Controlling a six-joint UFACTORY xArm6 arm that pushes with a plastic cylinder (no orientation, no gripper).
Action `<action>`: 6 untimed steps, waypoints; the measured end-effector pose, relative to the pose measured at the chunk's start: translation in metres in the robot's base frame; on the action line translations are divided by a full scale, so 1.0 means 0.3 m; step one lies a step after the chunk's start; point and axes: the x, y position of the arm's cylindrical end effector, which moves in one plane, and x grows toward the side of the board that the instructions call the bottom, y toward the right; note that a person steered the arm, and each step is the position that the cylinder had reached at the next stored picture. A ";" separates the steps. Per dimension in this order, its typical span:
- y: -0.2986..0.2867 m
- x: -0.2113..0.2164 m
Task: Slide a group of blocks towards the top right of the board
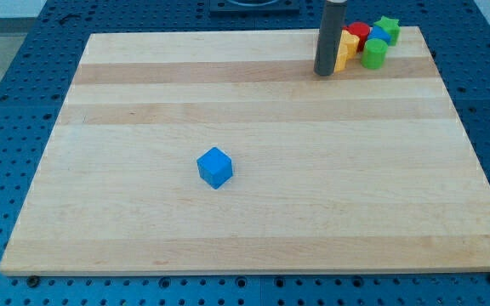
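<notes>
A cluster of blocks sits at the board's top right corner: two yellow blocks [345, 48], a red block [359, 34], a green cylinder [374, 53], a blue block [379, 36] partly hidden behind the cylinder, and a green star [388, 27]. My tip [325, 72] rests on the board just left of the nearer yellow block, touching or nearly touching it; the rod hides part of that block. A blue cube [215, 167] lies alone near the middle of the board, far down and left of the tip.
The wooden board [253, 229] lies on a blue perforated table [7, 102]. The cluster lies close to the board's top and right edges.
</notes>
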 end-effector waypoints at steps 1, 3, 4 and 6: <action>-0.036 -0.002; -0.018 -0.019; 0.080 -0.019; 0.091 0.022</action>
